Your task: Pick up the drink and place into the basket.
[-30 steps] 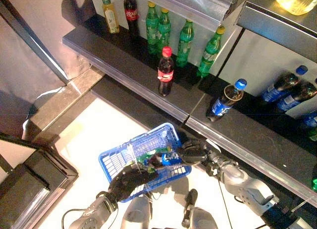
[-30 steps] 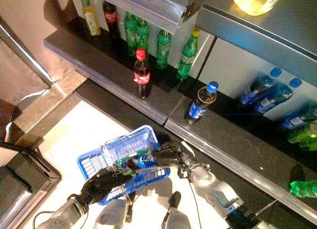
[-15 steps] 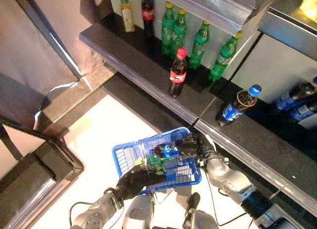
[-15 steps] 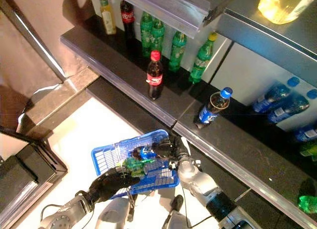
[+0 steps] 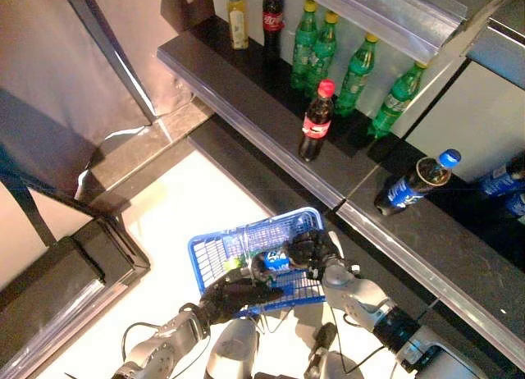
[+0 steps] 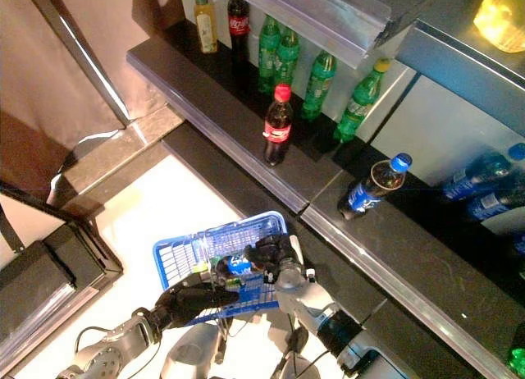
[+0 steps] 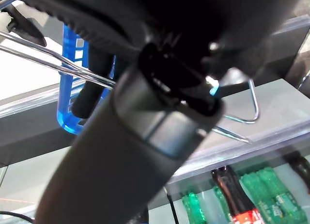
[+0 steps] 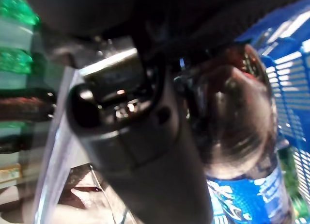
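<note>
Basket (image 5: 215,249), blue, hangs over the pale floor (image 5: 172,211) in front of the dark shelf (image 5: 246,92) in the left eye view. My left hand (image 5: 234,290) is curled round its wire handle at the near rim. My right hand (image 5: 310,248) reaches in over the basket's right side, fingers wrapped round the drink (image 5: 275,259), a dark bottle with a blue label lying on its side inside the basket. A green item (image 5: 238,262) lies in the basket just beside the drink. On the shelf, a red-capped cola bottle (image 5: 315,121) stands alone near the front edge, with green bottles (image 5: 354,64) in a row behind it. A blue-capped bottle (image 5: 415,182) stands upright on the next shelf section to the right.

Right eye view: same layout. My left hand (image 6: 195,299) closes on the handle at the basket (image 6: 176,252) near edge; my right hand (image 6: 273,252) clamps the drink (image 6: 239,265) within the basket walls.

Left wrist view: my left hand (image 7: 145,64) fills most of the picture. The wire handle (image 7: 53,64) passes through my curled fingers, with the blue basket rim (image 7: 72,88) past them.

Right wrist view: my right hand (image 8: 140,122) grips the drink (image 8: 237,151). The blue basket mesh (image 8: 290,88) shows directly beside the bottle.
</note>
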